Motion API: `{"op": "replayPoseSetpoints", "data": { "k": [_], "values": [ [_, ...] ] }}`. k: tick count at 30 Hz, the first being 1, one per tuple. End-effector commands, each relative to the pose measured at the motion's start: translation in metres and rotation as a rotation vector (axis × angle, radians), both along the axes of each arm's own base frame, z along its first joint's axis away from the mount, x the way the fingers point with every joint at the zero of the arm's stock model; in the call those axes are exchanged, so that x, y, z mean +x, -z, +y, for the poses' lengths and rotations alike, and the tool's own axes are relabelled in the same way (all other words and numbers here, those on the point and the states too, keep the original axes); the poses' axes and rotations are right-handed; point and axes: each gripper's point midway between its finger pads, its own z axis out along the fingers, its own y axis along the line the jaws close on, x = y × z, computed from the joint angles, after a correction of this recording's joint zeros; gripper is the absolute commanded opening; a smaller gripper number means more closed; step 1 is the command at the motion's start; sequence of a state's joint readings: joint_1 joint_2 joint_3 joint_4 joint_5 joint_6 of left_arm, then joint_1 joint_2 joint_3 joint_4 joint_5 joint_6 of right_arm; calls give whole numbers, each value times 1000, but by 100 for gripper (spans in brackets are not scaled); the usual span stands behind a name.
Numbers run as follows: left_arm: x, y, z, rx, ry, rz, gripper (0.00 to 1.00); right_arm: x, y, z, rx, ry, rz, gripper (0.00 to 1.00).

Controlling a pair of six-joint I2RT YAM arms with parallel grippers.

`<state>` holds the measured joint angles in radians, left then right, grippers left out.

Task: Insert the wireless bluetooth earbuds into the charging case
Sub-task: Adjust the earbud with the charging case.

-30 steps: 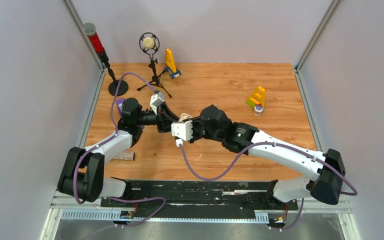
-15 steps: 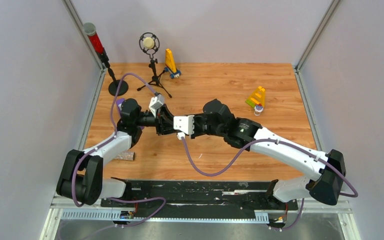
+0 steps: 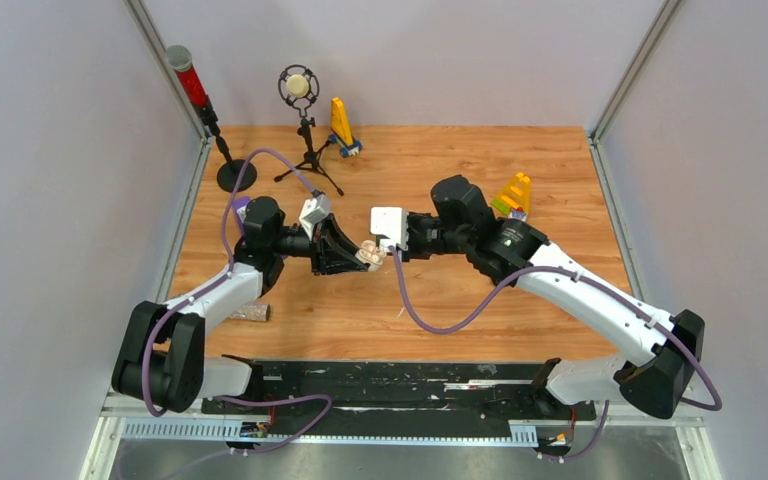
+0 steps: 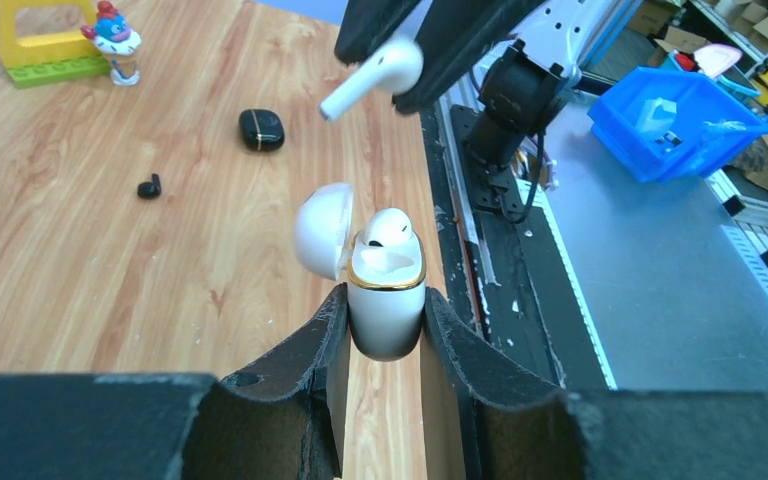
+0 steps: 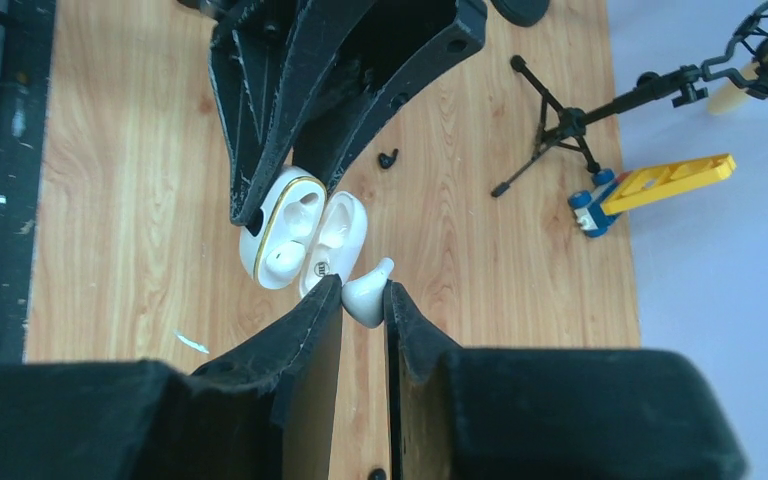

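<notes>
The left jaws are clamping tightly on the white charging case [image 4: 387, 325], its lid hanging open and one white earbud [image 4: 388, 228] sitting inside. The right jaws are pinching a second white earbud [image 5: 365, 298] just beside that lid. A black case [image 4: 261, 129] and a loose black earbud [image 4: 149, 186] are lying on the counter [image 4: 110, 260] beyond, clear of both arms.

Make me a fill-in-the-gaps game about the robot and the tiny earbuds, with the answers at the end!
The left gripper is shut on the white charging case, whose lid is ____.
That case holds ____ seated earbud.
The right gripper pinches a loose earbud coloured ____.
The small case lying on the table is coloured ____.
Missing words: open; one; white; black.
</notes>
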<state>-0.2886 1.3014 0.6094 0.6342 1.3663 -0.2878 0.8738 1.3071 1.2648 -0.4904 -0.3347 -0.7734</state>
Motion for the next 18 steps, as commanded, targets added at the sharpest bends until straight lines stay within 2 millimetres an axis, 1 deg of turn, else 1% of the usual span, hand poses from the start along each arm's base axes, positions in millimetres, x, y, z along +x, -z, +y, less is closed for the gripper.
{"op": "replayPoseSetpoints", "data": {
  "k": [1, 3, 4, 5, 6, 7, 8, 9, 10, 15, 18],
  "values": [
    [-8, -16, 1, -16, 61, -95, 13, -26, -34, 2, 107, -119, 96, 20],
    [-10, -17, 1, -12, 78, -98, 14, -32, -36, 2, 121, -154, 138, 21],
    [-12, -13, 2, -2, 84, -88, 14, -35, -36, 2, 128, -172, 162, 21],
    [-12, -16, 2, -4, 96, -102, 14, -40, -37, 2, 139, -193, 186, 21],
    [-15, -10, 2, 9, 106, -89, 14, -44, -39, 1, 152, -213, 211, 21],
    [-15, -13, 2, 8, 115, -103, 14, -49, -40, 1, 163, -239, 238, 21],
    [-20, -7, 3, 18, 126, -91, 14, -53, -42, 0, 175, -264, 265, 21],
    [-25, -7, 5, 23, 141, -58, 14, -57, -42, 0, 184, -286, 291, 21],
    [-26, -8, 5, 14, 152, -97, 14, -60, -41, 0, 191, -303, 321, 22],
    [-32, -11, 5, 3, 175, -109, 15, -61, -37, -4, 224, -351, 459, 22],
    [-34, -11, 6, -1, 182, -107, 15, -61, -32, -1, 228, -356, 505, 22]
  ]
}}
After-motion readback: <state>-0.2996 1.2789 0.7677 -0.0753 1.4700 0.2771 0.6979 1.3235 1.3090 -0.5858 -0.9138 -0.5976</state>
